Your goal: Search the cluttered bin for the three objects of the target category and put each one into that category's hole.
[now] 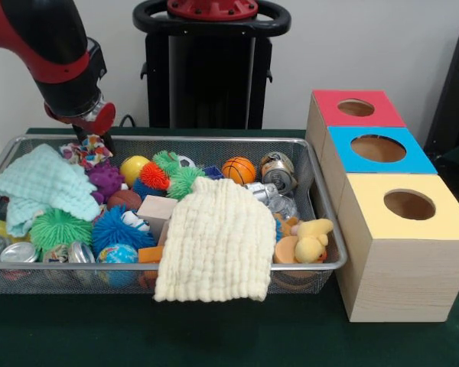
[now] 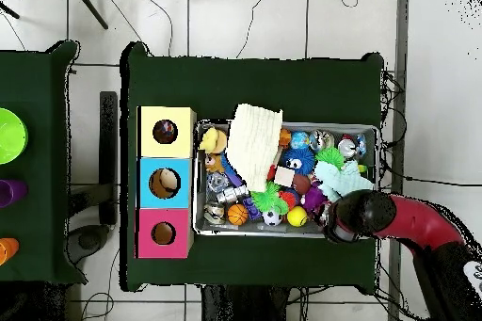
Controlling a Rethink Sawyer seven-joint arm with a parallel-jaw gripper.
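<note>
A ruffled fabric piece [image 1: 86, 152], white with red, blue, yellow and green print, lies bunched at the bin's [image 1: 214, 139] far rim, at about ten o'clock in the front view. The gripper [image 1: 92, 139] sits right on top of it. Its tips are buried in the ruffles and hidden by the arm's black and silver wrist, so I cannot tell how wide it stands or whether it has the fabric in hold. From overhead the arm covers that corner completely, at about four o'clock of the bin, and the gripper shows there but the fabric does not.

Only this one printed piece can be made out. The silver wire mesh bin is heaped with spiky rubber balls, small sports balls, crushed cans and a wooden block. A mint-green waffle cloth [image 1: 42, 187] covers its nine o'clock end and a cream waffle cloth [image 1: 214, 243] drapes over the near rim at six o'clock, hiding whatever lies under them.

The yellow-topped box [image 1: 402, 252] stands beside the bin at three o'clock in the front view, nearest the camera, its round dark hole [image 1: 409, 205] open. A blue-topped box [image 1: 379, 149] and a red-topped box [image 1: 356, 108] line up behind it.

Everything rests on a dark green counter [image 1: 99, 329]. Behind is a pale wall, with the robot's black pedestal [image 1: 210, 73] at twelve o'clock.
</note>
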